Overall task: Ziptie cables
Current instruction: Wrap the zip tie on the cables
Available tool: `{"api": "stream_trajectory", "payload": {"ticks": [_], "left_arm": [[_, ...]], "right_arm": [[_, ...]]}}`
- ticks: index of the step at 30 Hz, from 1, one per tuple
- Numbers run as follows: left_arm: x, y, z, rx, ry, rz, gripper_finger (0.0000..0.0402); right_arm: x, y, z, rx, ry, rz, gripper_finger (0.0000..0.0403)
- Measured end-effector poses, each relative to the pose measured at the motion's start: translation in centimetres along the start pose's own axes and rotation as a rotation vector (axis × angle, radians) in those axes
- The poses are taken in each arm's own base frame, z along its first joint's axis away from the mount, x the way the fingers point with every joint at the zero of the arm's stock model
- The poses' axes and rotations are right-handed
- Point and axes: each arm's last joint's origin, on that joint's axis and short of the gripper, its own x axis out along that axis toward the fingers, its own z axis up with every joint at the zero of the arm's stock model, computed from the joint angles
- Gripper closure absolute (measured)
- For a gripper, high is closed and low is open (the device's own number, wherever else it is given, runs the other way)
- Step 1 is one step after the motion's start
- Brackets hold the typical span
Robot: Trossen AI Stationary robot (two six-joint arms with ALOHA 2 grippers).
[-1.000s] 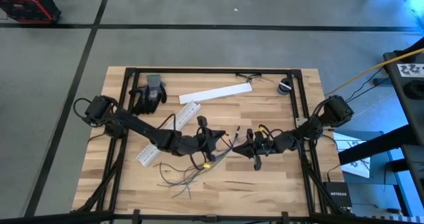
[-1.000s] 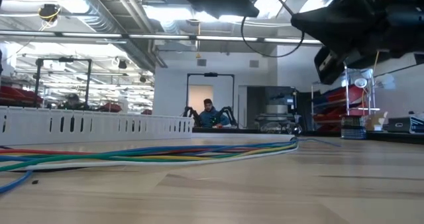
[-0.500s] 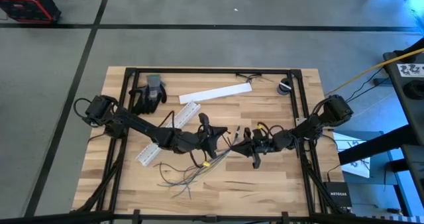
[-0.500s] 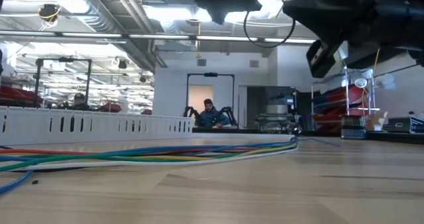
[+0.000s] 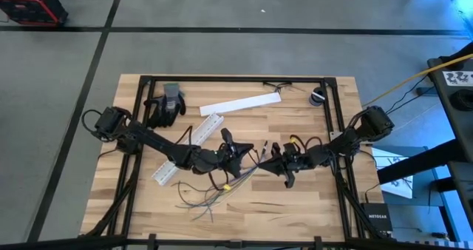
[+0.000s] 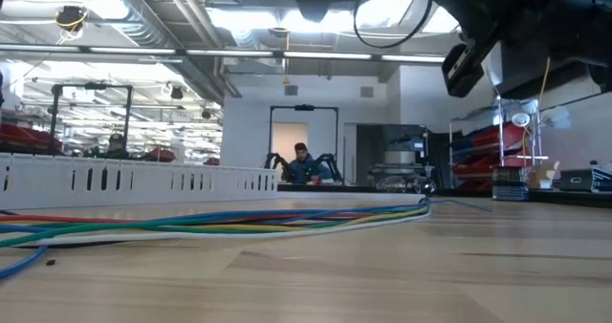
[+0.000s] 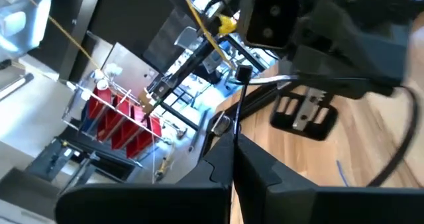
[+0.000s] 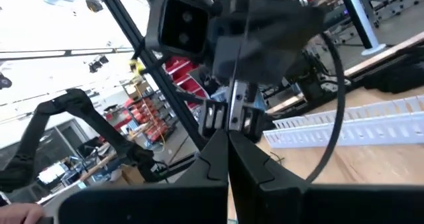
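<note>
The cables (image 5: 211, 191) are a bunch of thin floppy wires lying fanned out on the wooden table, near of its middle. In the low view the cables (image 6: 210, 223) show as blue, green, yellow, red and white strands flat on the wood. Above their far end my left gripper (image 5: 250, 153) and right gripper (image 5: 266, 160) face each other tip to tip, both shut. A thin dark strand (image 7: 236, 111) runs between them. In the low view only the arms' dark undersides show at the top. My left gripper (image 7: 233, 148) pinches one end of the thin dark strand (image 7: 234, 121) between its two fingers, coming level from the table's left. The strand runs on toward the other gripper, clear of the table. My right gripper (image 8: 228, 139) pinches the strand's other end (image 8: 232, 98) between its two fingers, coming from the table's right and tipped slightly upward. The strand runs straight on toward my left gripper, lifted clear.
A white slotted channel (image 5: 185, 150) lies partly under my left arm, and a white flat strip (image 5: 240, 104) and a black glove (image 5: 166, 106) lie at the far side. A small roll (image 5: 318, 97) sits far right. Black frame rails (image 5: 336, 124) border the table. A person (image 6: 304, 162) sits far behind.
My left gripper has rolled about its own pointing line and risen a little. My right gripper has tipped and risen a little; in the low view its dark bulk sits higher than before. Both have stayed shut. The cables have not moved.
</note>
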Motion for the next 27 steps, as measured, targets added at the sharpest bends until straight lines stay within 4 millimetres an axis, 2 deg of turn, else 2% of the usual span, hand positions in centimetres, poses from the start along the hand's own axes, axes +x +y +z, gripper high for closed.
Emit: {"api": "stream_trajectory", "payload": {"ticks": [27], "left_arm": [[-0.05,0.1,0.21,0.004,-0.018,0.007,0.0402]], "right_arm": [[-0.02,-0.08,-0.17,-0.009,0.011,-0.018,0.0403]]}}
